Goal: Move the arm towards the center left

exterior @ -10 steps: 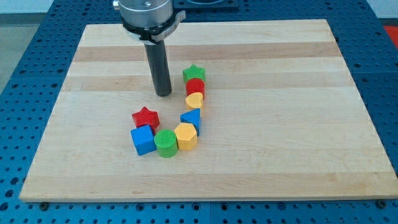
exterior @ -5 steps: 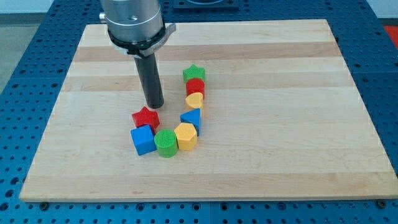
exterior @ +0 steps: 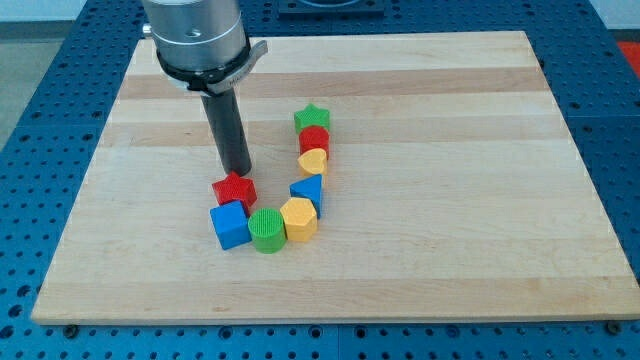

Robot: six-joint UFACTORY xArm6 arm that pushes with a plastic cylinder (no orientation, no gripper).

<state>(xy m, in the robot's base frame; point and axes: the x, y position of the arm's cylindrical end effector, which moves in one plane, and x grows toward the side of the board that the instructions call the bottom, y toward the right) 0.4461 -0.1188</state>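
Note:
My tip (exterior: 237,172) rests on the wooden board (exterior: 450,200), just above the red star block (exterior: 234,189) and very close to it. Below the star sit a blue cube (exterior: 229,224), a green cylinder (exterior: 267,230) and a yellow hexagon block (exterior: 299,219) in a row. A blue triangle block (exterior: 308,189), a yellow heart block (exterior: 313,161), a red cylinder (exterior: 314,140) and a green star block (exterior: 312,117) rise in a column to the right of my tip. Together the blocks form a J shape.
The board lies on a blue perforated table (exterior: 40,150). The arm's grey flange (exterior: 195,35) hangs over the board's upper left part.
My tip has slid toward the view's left and slightly down, from beside the green star column to just above the red star. No block has moved.

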